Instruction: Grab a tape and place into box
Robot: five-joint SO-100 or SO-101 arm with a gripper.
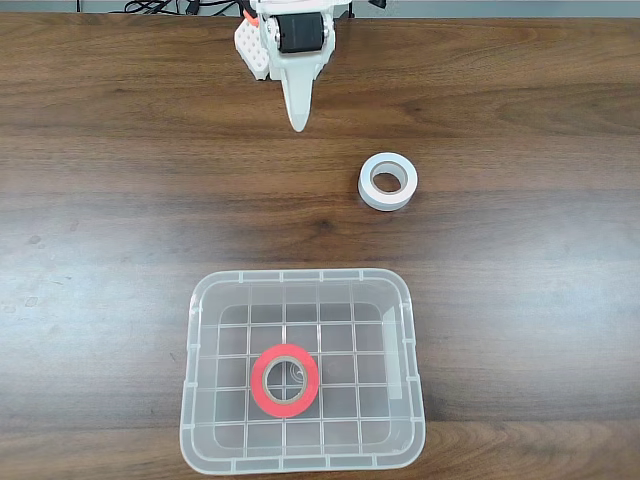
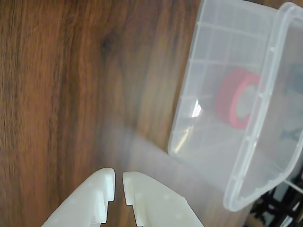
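Clear box (image 1: 195, 330) near front edge of wooden table (image 1: 100, 200), red tape (image 1: 285, 381) lying flat on its grid floor, left of centre in fixed view, white tape roll (image 1: 388, 181) outside on table, white gripper (image 1: 297, 124) empty, jaws nearly closed, well apart from box.

Red tape (image 1: 285, 381) with greyish-tan core; clear translucent box (image 1: 196, 330) with grid-patterned bottom; white tape roll (image 1: 388, 181); white gripper (image 1: 297, 124) with black motor; dark brown wood-grain table (image 1: 100, 200).
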